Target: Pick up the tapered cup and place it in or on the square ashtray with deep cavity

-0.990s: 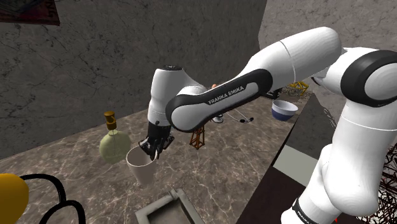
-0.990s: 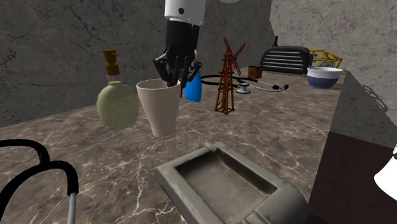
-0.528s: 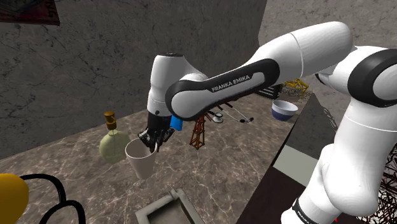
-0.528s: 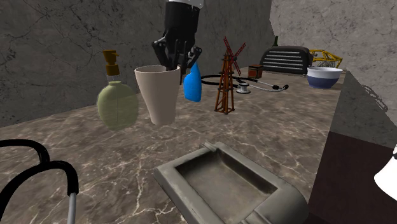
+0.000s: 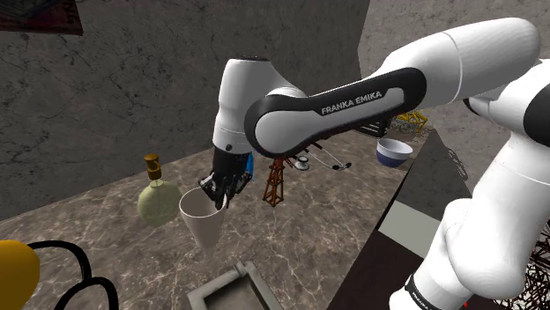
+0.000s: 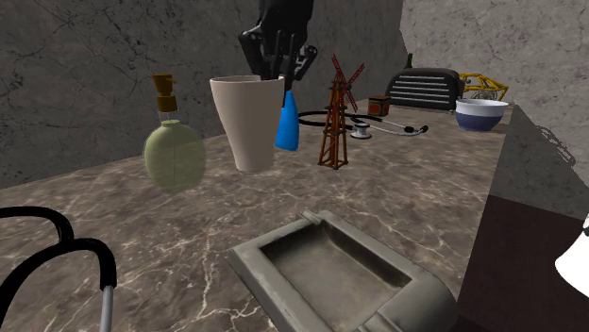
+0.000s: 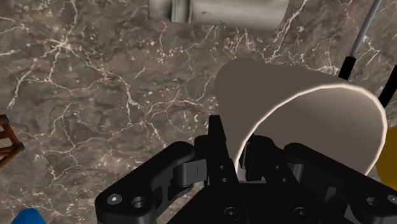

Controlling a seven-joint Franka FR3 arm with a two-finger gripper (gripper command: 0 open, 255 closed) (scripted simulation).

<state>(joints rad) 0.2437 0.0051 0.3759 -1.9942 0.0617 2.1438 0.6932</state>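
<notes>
The brown marbled bench (image 5: 326,225) ran across both exterior views, with a dark stone-like wall behind it. My white arm (image 5: 353,97) stretched over it toward the shoulder view's left, wrist bent downward. The grey square ashtray (image 6: 415,297) lay on the bench at the near edge, its deep cavity facing up and holding nothing; in the wrist view it (image 7: 216,9) sat beyond the cup, well apart from it.

The tapered cup (image 6: 247,123), beige, wide at the mouth and narrow at the base, hung from my tool (image 6: 279,74) clear of the bench, mouth upward and leaning a little. My tool's fingers were pinched onto the cup's rim, one finger outside the wall and one inside it, as the wrist view (image 7: 238,149) showed plainly.

A round green bottle (image 6: 174,151) with a gold pump stood on the bench just beside the cup, on the second exterior view's left. A small rust-coloured windmill model (image 6: 335,118) stood on the other side, and a blue bottle (image 6: 288,127) showed between it and the cup, partly behind the cup.
</notes>
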